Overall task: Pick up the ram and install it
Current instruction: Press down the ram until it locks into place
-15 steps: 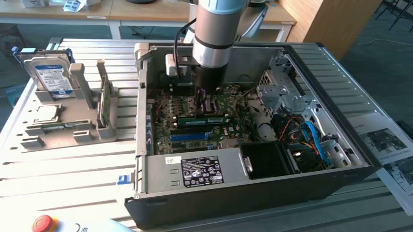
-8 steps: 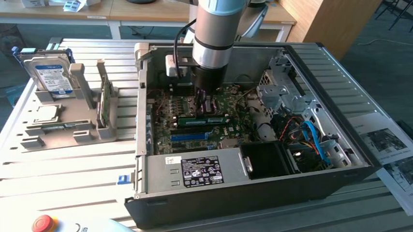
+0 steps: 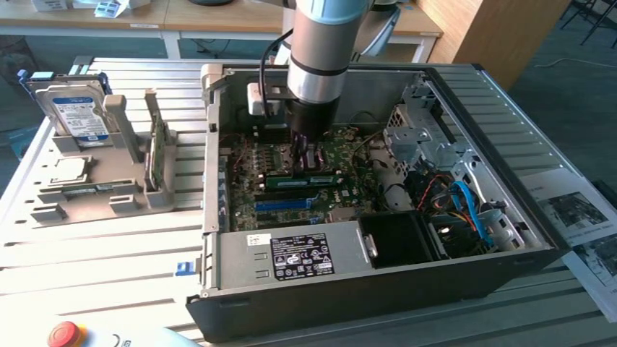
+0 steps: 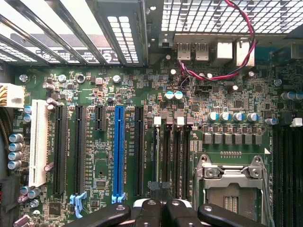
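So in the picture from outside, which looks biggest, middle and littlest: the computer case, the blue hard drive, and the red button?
1. Computer case, by far the biggest.
2. Blue hard drive, standing in its holder.
3. Red button, littlest, though the picture's edge cuts part of it off and it sits nearer the camera.

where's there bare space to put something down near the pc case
Free: the slatted table in front of the grey parts holder, down to the red button. Also the strip between holder and computer case. Crowded: inside the case, where the end effector sits over the motherboard.
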`<state>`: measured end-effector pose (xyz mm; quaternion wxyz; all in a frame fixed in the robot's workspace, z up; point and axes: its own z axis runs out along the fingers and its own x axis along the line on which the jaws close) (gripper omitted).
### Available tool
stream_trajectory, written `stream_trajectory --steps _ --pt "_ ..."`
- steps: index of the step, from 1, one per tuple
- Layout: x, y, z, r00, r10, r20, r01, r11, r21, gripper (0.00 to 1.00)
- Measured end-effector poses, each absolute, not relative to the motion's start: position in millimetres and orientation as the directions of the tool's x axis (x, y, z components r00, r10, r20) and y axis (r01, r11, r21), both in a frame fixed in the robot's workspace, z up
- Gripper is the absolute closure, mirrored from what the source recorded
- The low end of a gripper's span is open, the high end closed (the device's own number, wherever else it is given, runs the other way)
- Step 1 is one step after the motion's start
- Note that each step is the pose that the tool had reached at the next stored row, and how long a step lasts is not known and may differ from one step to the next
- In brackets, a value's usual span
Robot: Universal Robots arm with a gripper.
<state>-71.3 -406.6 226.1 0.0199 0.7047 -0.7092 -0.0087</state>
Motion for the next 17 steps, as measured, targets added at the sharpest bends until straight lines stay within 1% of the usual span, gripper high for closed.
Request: stream_trajectory --steps 17 --pt "-71.9 -406.6 224.1 -0.006 -1.0 0.016 -0.999 0.007 0.04 0.89"
